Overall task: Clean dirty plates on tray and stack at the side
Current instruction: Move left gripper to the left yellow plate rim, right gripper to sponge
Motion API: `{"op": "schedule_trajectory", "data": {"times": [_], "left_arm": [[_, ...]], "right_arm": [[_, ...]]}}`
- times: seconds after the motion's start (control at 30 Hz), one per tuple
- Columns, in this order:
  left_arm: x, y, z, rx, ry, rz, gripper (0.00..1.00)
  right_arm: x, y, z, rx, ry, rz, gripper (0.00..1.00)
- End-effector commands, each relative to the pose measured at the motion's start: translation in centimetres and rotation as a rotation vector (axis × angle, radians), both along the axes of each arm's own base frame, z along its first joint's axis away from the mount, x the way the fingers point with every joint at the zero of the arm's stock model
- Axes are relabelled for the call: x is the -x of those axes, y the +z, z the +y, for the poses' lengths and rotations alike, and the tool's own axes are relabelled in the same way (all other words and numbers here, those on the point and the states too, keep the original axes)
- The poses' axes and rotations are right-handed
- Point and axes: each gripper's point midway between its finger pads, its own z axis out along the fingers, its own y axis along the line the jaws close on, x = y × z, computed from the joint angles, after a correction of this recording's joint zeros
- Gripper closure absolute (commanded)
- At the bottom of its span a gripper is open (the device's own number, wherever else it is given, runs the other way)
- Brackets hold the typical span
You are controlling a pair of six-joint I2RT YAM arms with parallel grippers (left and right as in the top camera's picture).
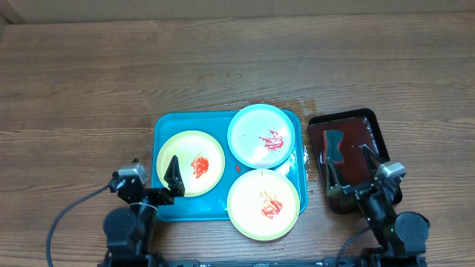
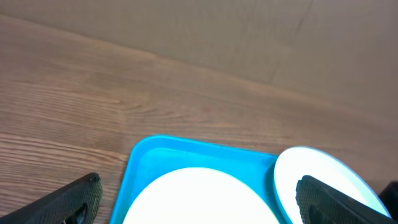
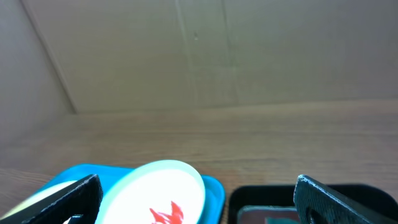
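The turquoise tray (image 1: 168, 123) holds three plates, each smeared with red sauce. A pale yellow-green plate (image 1: 190, 163) lies at its left and a light blue plate (image 1: 263, 136) at the back right. Another yellow-green plate (image 1: 263, 205) lies at the front right, overhanging the tray's front rim. My left gripper (image 1: 152, 178) hovers open at the tray's left front, straddling the left plate (image 2: 199, 196) and the tray's left rim (image 2: 140, 163). My right gripper (image 1: 350, 165) hangs open over the dark tray, holding nothing. The right wrist view shows the blue plate (image 3: 155, 190).
A smaller dark brown-black tray (image 1: 375, 119) with reddish liquid and a dark greyish item (image 1: 332, 141) sits right of the turquoise tray. Small wet spots mark the wood near the tray's back right corner. Bare wooden table stretches behind and to the left.
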Motion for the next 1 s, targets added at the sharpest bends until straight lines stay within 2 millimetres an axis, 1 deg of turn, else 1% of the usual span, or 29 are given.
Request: {"op": "schedule_trajectory", "data": {"times": [0.0,0.13,0.23,0.27,0.33,0.4,0.5,0.57,0.63,0.7,0.77,0.8,0.83,0.9,0.97], "left_arm": [[-0.6,3.7,-0.3,-0.098,-0.041,-0.002,0.00],[-2.6,5.4,-0.3,-0.095,-0.049,0.105,0.00],[-4.7,5.7,-0.9,-0.076,-0.093,0.226,0.00],[-5.6,5.6,-1.2,-0.063,-0.117,0.293,0.00],[-6.8,5.0,-1.8,-0.045,-0.150,0.403,0.00],[-7.7,4.3,-2.5,-0.033,-0.180,0.509,0.00],[-8.7,2.8,-3.7,-0.029,-0.219,0.670,0.00],[-9.2,1.9,-4.7,-0.031,-0.247,0.754,0.00],[-9.5,1.2,-5.6,-0.030,-0.276,0.798,0.00],[-9.7,0.5,-6.9,-0.026,-0.319,0.822,0.00],[-9.6,0.0,-7.8,-0.036,-0.344,0.834,0.00],[-9.6,0.0,-8.1,-0.037,-0.350,0.837,0.00],[-9.5,0.0,-8.3,-0.039,-0.356,0.837,0.00],[-9.4,0.0,-8.8,-0.044,-0.369,0.836,0.00],[-9.3,0.0,-9.1,-0.040,-0.383,0.838,0.00]], "right_arm": [[0.6,2.9,0.8,-0.024,0.049,-0.032,0.00],[0.5,3.1,1.9,-0.022,0.116,0.013,0.00],[0.3,3.4,3.0,-0.037,0.189,0.071,0.00],[-0.1,3.7,3.3,-0.072,0.208,0.117,0.00],[-0.7,4.0,3.8,-0.123,0.235,0.186,0.00],[-1.3,4.2,4.4,-0.164,0.268,0.269,0.00],[-2.5,3.7,5.3,-0.231,0.305,0.470,0.00],[-3.3,2.6,5.5,-0.273,0.295,0.651,0.00],[-3.6,1.2,5.5,-0.295,0.267,0.828,0.00],[-3.6,-0.4,5.5,-0.314,0.239,1.010,0.00],[-3.2,-2.4,5.3,-0.327,0.191,1.214,0.00],[-3.0,-3.1,5.0,-0.323,0.165,1.270,0.00],[-2.7,-4.2,4.6,-0.311,0.122,1.346,0.00],[-2.0,-6.5,3.2,-0.260,0.016,1.474,0.00],[-1.2,-8.0,2.4,-0.222,-0.047,1.551,0.00]]}}
